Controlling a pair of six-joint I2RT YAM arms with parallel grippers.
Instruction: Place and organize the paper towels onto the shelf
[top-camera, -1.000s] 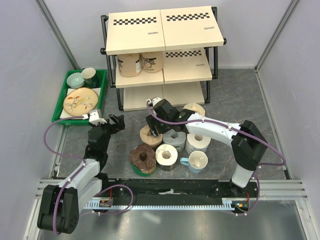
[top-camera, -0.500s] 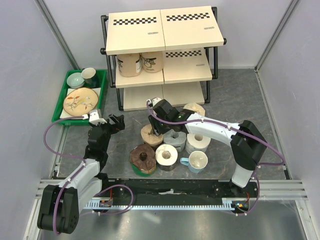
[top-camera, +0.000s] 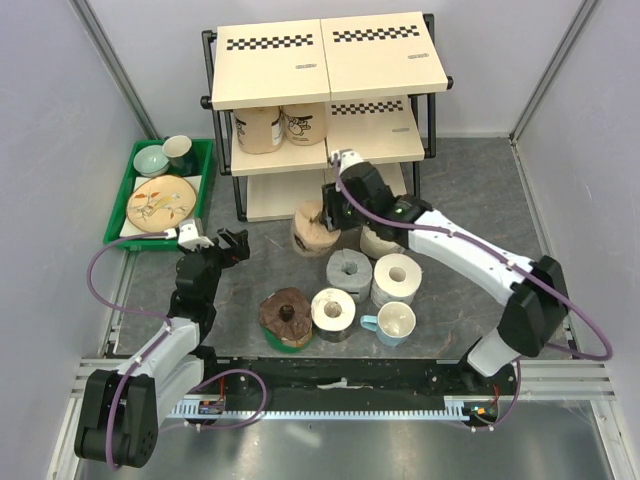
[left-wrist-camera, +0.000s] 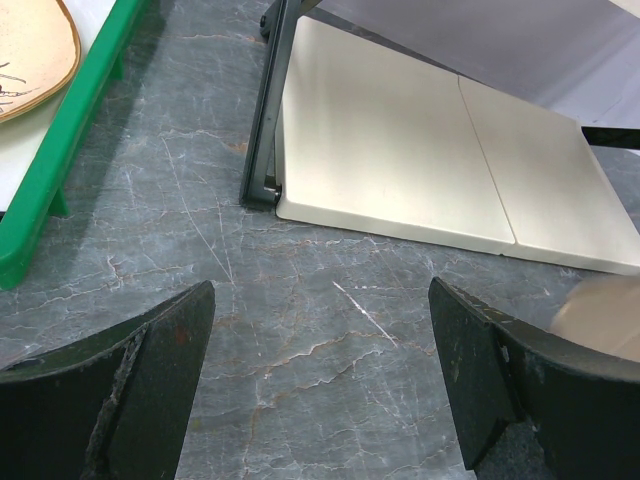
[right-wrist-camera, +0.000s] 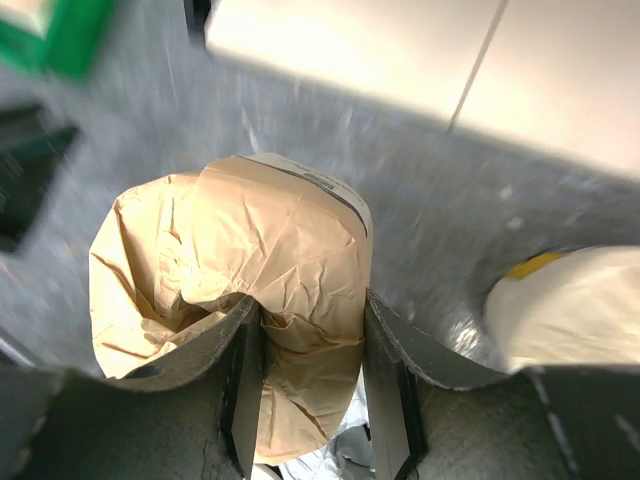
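**Right end effector** (right-wrist-camera: 310, 305): clenched on the tan roll (right-wrist-camera: 230, 240). The jaws pinch one side of its crumpled wall, and one finger appears to sit in the core. The roll hangs beneath the end effector, tilted. It is probably clear of the counter (top-camera: 470, 200), but blur prevents confirmation. The shelf (top-camera: 300, 70) stands just ahead, with its bottom board (right-wrist-camera: 340, 50) directly forward.

**Left end effector** (left-wrist-camera: 320, 330): released, jaws wide apart with nothing between them, above bare counter. The same board lies ahead of it.

**Step in hand (judged):** carrying the tan roll into the shelf. Two rolls (top-camera: 258, 128) already stand on the middle tier, above and ahead of the right end effector.

**Recommendations:**
- The grip is off-centre on soft paper, so advance slowly to limit swing.
- Raise the roll and enter level, so it passes over the middle board's edge and inside the black frame post.
- Set the roll upright and hard against one side, leaving space for the other rolls (top-camera: 348, 270) on the counter behind the end effector.
- Release only once the base sits flat.
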